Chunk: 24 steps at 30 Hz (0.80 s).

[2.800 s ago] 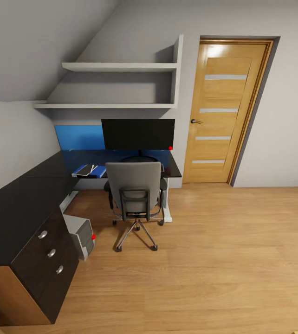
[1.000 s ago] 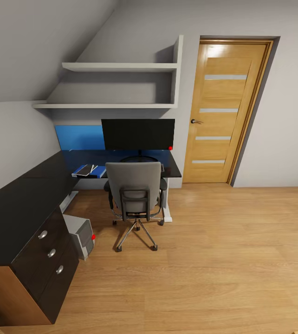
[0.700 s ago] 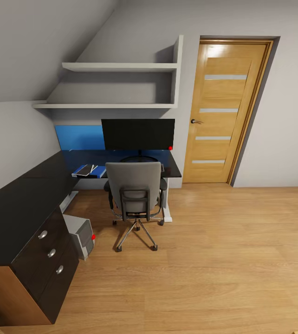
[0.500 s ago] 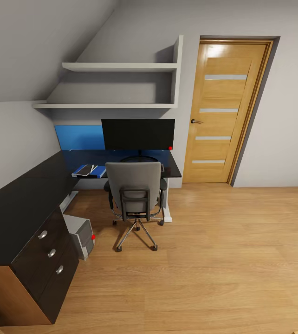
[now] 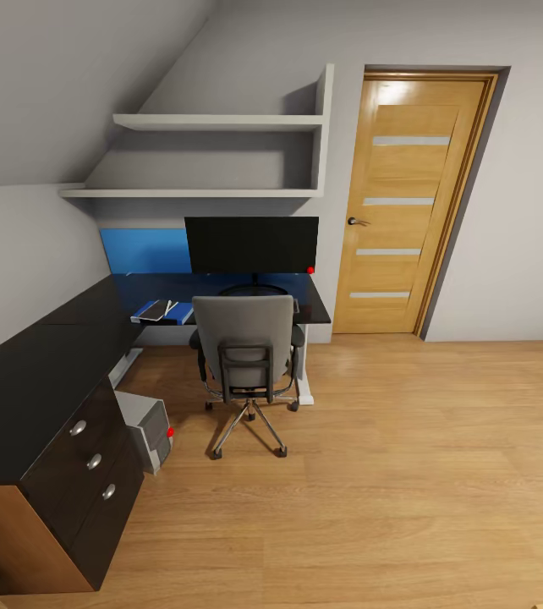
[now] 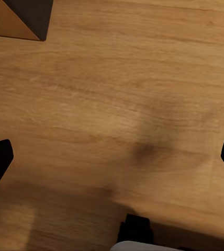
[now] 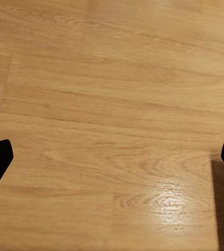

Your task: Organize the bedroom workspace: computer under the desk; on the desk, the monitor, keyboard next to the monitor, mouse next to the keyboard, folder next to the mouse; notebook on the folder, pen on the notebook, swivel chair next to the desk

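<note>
Chair (image 5: 246, 338) faces the desk (image 5: 43, 381); folder (image 5: 163, 311) lies beside the monitor (image 5: 251, 244). Both grippers (image 6: 112, 157) (image 7: 112, 157) hang spread wide over floor (image 5: 407, 474), holding nothing.

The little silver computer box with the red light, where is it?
In the head view, the small silver-grey computer tower stands on the wood floor at the left, beside the black drawer block, left of the grey swivel chair.

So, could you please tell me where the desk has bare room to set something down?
The desk's near wing above the drawer knobs looks bare. It is crowded farther back, where the blue folder stack, monitor and swivel chair sit together.
</note>
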### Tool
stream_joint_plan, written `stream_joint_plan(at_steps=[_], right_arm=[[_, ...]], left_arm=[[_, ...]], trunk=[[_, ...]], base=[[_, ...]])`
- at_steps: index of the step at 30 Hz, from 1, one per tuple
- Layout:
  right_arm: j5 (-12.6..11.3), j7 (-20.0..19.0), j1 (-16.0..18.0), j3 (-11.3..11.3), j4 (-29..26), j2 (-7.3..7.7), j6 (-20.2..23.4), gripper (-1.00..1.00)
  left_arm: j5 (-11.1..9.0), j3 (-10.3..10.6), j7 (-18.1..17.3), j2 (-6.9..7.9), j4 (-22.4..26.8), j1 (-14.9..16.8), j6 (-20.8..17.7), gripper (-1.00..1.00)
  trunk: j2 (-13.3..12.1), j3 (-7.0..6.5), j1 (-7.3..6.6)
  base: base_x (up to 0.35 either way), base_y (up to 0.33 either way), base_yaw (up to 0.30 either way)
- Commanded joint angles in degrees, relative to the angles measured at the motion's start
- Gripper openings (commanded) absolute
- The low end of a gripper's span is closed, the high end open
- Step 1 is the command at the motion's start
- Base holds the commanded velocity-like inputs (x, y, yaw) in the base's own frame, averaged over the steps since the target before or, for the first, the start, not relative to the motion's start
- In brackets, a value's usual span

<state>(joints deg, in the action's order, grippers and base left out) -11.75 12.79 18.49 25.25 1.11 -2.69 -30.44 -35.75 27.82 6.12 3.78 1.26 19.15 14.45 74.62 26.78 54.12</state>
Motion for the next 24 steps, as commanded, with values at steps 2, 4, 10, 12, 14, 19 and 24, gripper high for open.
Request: stream_joint_plan(at_steps=[2, 4, 10, 12, 14, 19, 24], right_arm=[[-0.5, 0.1, 0.1, 0.5, 0.1, -0.03, -0.2, 1.0], [-0.5, 0.1, 0.1, 0.5, 0.1, -0.03, -0.2, 1.0], [-0.5, 0.1, 0.1, 0.5, 0.1, -0.03, -0.2, 1.0], [-0.5, 0.1, 0.1, 0.5, 0.1, -0.03, -0.2, 1.0], [-0.5, 0.1, 0.1, 0.5, 0.1, -0.03, -0.2, 1.0], [-0.5, 0.1, 0.1, 0.5, 0.1, -0.03, -0.2, 1.0], [-0.5, 0.1, 0.1, 0.5, 0.1, -0.03, -0.2, 1.0]], left_arm=[[-0.2, 0.5, 0.3, 0.01, 0.1, 0.0, 0.1, 1.0], [-0.2, 0.5, 0.2, 0.0, 0.1, 0.0, 0.1, 1.0], [-0.2, 0.5, 0.1, 0.0, 0.1, 0.0, 0.1, 1.0], [-0.2, 0.5, 0.1, 0.0, 0.1, 0.0, 0.0, 1.0], [-0.2, 0.5, 0.1, 0.0, 0.1, 0.0, 0.0, 1.0], [-0.2, 0.5, 0.1, 0.0, 0.1, 0.0, 0.0, 1.0], [-0.2, 0.5, 0.0, 0.0, 0.1, 0.0, 0.0, 1.0]], trunk=[[0.0, 0.06, 0.0], [0.0, 0.06, 0.0], [0.0, 0.06, 0.0], [0.0, 0.06, 0.0], [0.0, 0.06, 0.0], [0.0, 0.06, 0.0], [0.0, 0.06, 0.0]], base=[[0.0, 0.0, 0.0], [0.0, 0.0, 0.0], [0.0, 0.0, 0.0], [0.0, 0.0, 0.0], [0.0, 0.0, 0.0], [0.0, 0.0, 0.0], [0.0, 0.0, 0.0]])
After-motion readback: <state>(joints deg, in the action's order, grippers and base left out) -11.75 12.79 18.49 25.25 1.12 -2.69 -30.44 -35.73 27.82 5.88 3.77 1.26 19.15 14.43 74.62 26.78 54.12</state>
